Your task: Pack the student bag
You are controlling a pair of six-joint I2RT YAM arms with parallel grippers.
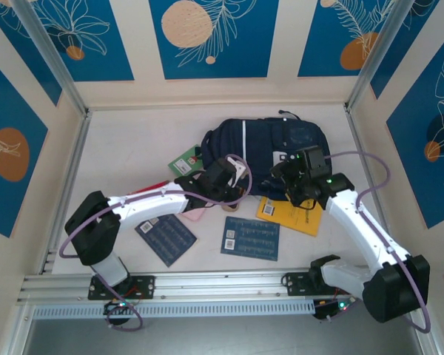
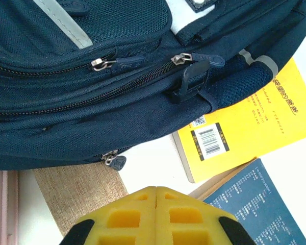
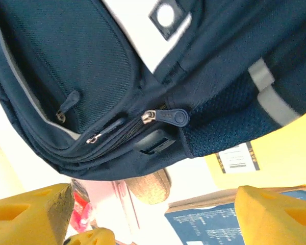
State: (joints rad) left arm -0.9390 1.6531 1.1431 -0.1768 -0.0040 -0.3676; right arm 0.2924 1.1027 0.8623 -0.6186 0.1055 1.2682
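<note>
Student bag (image 1: pixel 270 140) lies flat on the tabletop (image 1: pixel 126 159), centre of the overhead frame. Left gripper (image 2: pixel 155 206) is clamped fully closed on nothing at the bag's lower edge. Right gripper (image 3: pixel 153 214) gapes wide and empty beside the zips.

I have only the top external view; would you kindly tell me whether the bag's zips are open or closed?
Observer: In the left wrist view, the zips in sight on the bag are closed.
Operator: Thank you. Is the left gripper open?
Observer: No, the left gripper is shut and empty.
Operator: And the right one?
Observer: The right gripper is open and empty, with the bag ahead of it.
</note>
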